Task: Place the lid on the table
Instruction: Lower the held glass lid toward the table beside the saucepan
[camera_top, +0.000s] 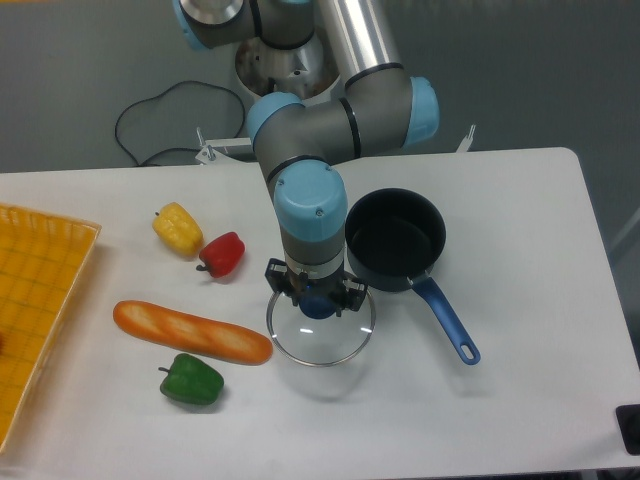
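Note:
The round glass lid (320, 337) with its thin silver rim hangs level well above the white table (520, 240), left of the dark blue pot. My gripper (317, 300) points straight down and is shut on the lid's small blue knob. The lid casts a faint shadow on the tabletop just below and in front of it. The rim does not touch the table.
The dark blue pot (395, 238) with its blue handle (447, 321) stands right beside the lid. A baguette (190, 331) and a green pepper (191, 379) lie to the left, red (224, 253) and yellow (177, 227) peppers behind them. A yellow tray (35, 300) fills the left edge.

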